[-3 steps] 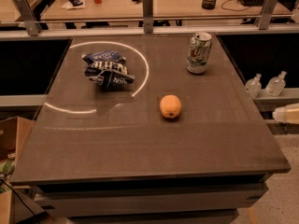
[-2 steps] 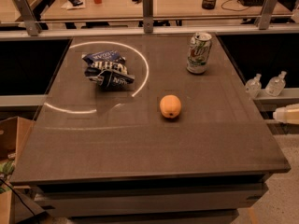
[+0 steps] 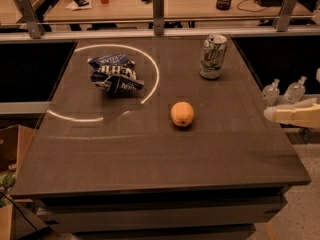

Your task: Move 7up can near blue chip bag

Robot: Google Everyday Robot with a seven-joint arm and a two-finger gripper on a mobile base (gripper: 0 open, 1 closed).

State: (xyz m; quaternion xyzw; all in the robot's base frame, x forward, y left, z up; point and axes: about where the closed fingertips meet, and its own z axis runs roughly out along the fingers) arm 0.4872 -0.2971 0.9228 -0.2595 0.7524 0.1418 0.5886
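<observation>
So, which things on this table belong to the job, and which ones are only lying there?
Job: 7up can, standing far right; blue chip bag, far left; gripper, beside the right edge of the table.
Lying about: orange, mid-table; two small bottles, past the right edge.

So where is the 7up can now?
In the camera view the 7up can stands at the far right of the table, beyond the orange and right of the blue chip bag; the gripper hovers by its right edge.
</observation>
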